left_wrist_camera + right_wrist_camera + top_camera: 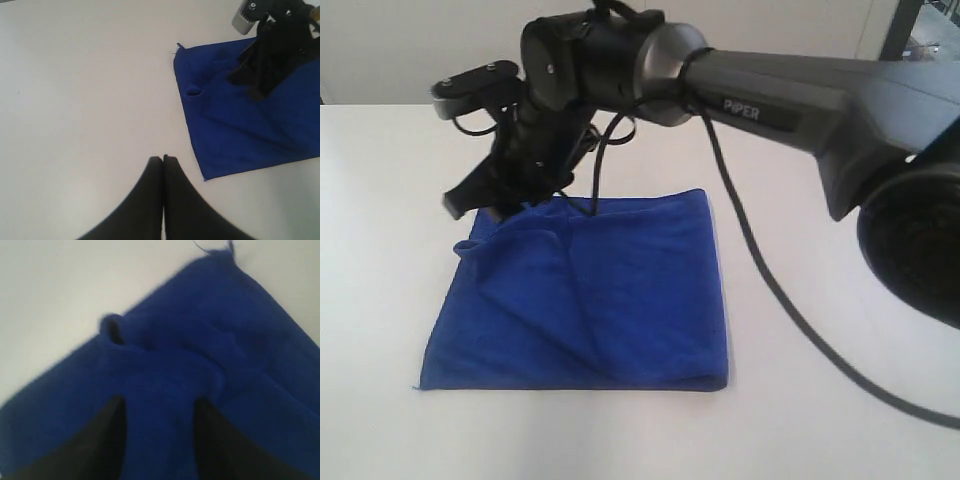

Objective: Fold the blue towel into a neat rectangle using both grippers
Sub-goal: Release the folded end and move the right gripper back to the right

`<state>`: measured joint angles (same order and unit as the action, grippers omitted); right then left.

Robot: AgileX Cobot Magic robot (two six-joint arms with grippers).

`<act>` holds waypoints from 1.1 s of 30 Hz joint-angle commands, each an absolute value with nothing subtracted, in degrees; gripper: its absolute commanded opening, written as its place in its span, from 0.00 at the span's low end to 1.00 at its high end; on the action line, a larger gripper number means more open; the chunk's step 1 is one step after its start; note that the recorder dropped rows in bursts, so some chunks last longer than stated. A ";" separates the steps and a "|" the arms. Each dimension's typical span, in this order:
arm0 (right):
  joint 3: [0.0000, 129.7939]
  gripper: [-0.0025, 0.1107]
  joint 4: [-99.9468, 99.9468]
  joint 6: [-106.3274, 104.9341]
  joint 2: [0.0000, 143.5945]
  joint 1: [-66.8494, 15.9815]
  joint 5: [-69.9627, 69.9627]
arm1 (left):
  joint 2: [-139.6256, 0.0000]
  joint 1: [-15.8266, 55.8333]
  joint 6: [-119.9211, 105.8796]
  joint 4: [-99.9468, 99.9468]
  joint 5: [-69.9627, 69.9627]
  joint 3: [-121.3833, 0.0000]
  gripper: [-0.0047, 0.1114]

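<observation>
Light: bright, even, diffuse; source cannot be told.
Glare: table [380,300] washed near white in the exterior view.
Shadows: faint, soft along the towel [620,300] edges.
Blur: right wrist view soft throughout.
Focus: arm [910,240] close to the lens, blurred.

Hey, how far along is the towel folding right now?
Done: the blue towel looks doubled over on the table, roughly rectangular. In hand: the right gripper is open well above the towel, gripping nothing; the left gripper is shut over bare table, away from the cloth. Left: a diagonal ridge and a puckered corner need smoothing, and possibly another fold.
</observation>
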<state>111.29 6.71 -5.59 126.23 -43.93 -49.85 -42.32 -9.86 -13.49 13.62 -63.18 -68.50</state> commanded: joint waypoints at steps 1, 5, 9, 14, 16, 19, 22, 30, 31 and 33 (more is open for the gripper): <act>111.19 0.13 1.54 -5.24 125.88 -38.64 -57.00 | -41.78 -10.02 -12.97 13.84 -63.81 -68.78 0.04; 111.19 0.02 1.54 -6.79 126.01 -33.55 -56.72 | -41.78 -10.02 -12.97 13.84 -63.81 -68.78 0.04; 111.19 0.02 1.54 -10.40 127.04 -28.71 -56.05 | -41.78 -10.02 -12.97 13.84 -63.81 -68.78 0.04; 111.19 0.02 1.54 -13.88 130.18 -24.86 -55.91 | -41.78 -10.02 -12.97 13.84 -63.81 -68.78 0.04; 111.19 0.02 1.54 -14.91 131.62 -23.76 -55.17 | -41.78 -10.02 -12.97 13.84 -63.81 -68.78 0.04; 111.19 0.02 1.54 -15.14 133.78 -22.79 -53.25 | -41.78 -10.02 -12.97 13.84 -63.81 -68.78 0.04; 111.19 0.02 1.44 -15.64 135.54 -22.24 -51.64 | -41.78 -10.02 -12.97 13.84 -63.81 -68.78 0.04; 111.19 0.02 -1.10 -16.28 137.69 -19.78 -60.18 | -41.78 -10.02 -12.97 13.84 -63.81 -68.78 0.04; 111.19 0.02 -1.30 -16.28 137.87 -19.35 -62.74 | -41.78 -10.02 -12.97 13.84 -63.81 -68.78 0.04; 111.19 0.02 -1.30 -15.95 138.39 -18.16 -66.94 | -41.78 -10.02 -12.97 13.84 -63.81 -68.78 0.04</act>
